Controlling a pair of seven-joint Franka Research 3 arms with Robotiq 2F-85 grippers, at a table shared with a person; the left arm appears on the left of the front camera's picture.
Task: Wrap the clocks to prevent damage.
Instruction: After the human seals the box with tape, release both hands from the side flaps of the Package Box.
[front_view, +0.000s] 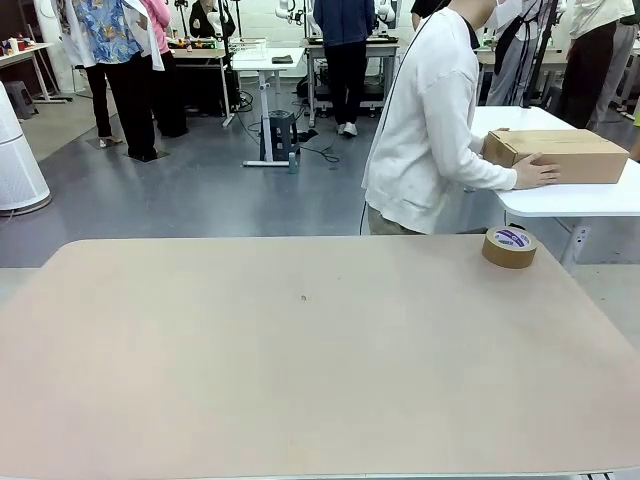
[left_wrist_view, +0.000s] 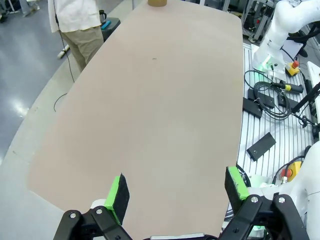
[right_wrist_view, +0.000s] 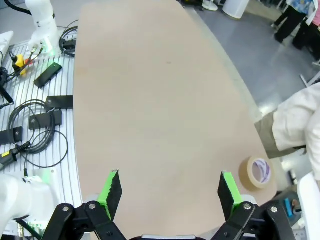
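Both the left gripper (left_wrist_view: 175, 192) and the right gripper (right_wrist_view: 170, 192) hang with jaws spread wide and empty over the bare beige table (front_view: 300, 370), a brown tape roll (front_view: 509, 247) sits at its far right edge, and beyond it the person's hand (front_view: 536, 171) rests on a cardboard carton (front_view: 560, 155) on a white side table (front_view: 570, 200).

I see a tape roll (front_view: 509, 247) at my counter's (front_view: 300, 360) far right edge; the person (front_view: 430, 130) beyond holds a carton (front_view: 556, 155).

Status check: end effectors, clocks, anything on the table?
Left end effector open, empty. Right end effector open, empty. No wrapped clocks on the table; tape roll at far right edge. Person turned away, hands on carton on the next table.
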